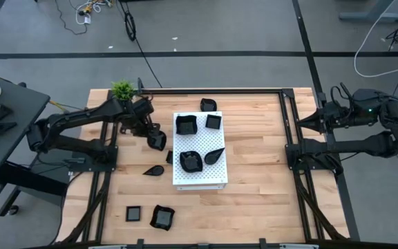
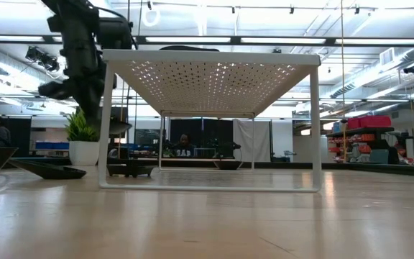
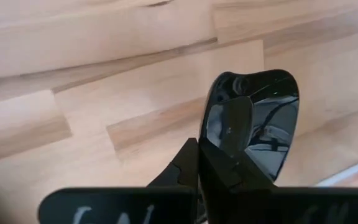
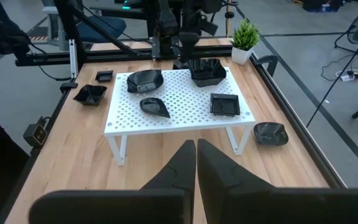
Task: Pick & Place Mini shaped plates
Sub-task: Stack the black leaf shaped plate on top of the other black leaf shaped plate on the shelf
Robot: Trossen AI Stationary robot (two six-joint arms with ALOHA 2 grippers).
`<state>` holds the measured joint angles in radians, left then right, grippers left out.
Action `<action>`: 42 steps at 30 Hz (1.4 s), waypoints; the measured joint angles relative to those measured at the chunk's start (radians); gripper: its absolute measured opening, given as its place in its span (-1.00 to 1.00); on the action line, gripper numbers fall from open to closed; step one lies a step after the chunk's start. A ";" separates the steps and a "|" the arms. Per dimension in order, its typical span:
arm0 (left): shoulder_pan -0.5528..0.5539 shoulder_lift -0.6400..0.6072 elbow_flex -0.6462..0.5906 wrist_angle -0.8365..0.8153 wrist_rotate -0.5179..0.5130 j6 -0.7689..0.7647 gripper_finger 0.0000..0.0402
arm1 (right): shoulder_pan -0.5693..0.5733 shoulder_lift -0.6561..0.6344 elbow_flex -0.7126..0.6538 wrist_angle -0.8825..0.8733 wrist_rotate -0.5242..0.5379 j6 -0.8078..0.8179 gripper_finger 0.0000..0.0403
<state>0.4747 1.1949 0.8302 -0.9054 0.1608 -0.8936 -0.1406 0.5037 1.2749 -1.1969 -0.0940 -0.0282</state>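
- the left tool [image 1: 157,140] is clamped on a mini shaped plate [image 3: 253,121], held left of centre in the high view, just off the white board's [image 1: 199,181] left edge.
- the plate should be lifted clear of that edge before being carried inward; the board's lower strip lies bare.
- the right tool [image 4: 196,163] is seen pinched shut, parked at the frame's right.

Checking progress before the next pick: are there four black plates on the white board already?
Yes, the white board carries four plates: two square-ish, one wavy, one leaf-shaped.

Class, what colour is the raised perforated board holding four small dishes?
White: the perforated board, dotted with small holes, shows best in the right wrist view.
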 joint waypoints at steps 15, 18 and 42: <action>-0.014 -0.019 0.154 -0.097 -0.006 0.022 -0.96 | 0.000 0.000 0.000 0.000 0.000 0.000 -0.89; -0.016 -0.019 0.180 -0.102 -0.006 0.023 -0.96 | 0.000 0.000 0.000 0.000 0.000 0.000 -0.89; -0.191 -0.052 0.233 -0.116 0.025 -0.003 -0.97 | 0.000 0.000 0.000 0.000 0.000 0.000 -0.89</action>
<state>0.2837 1.1427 1.0634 -1.0214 0.1860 -0.8970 -0.1402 0.5034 1.2750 -1.1969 -0.0940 -0.0284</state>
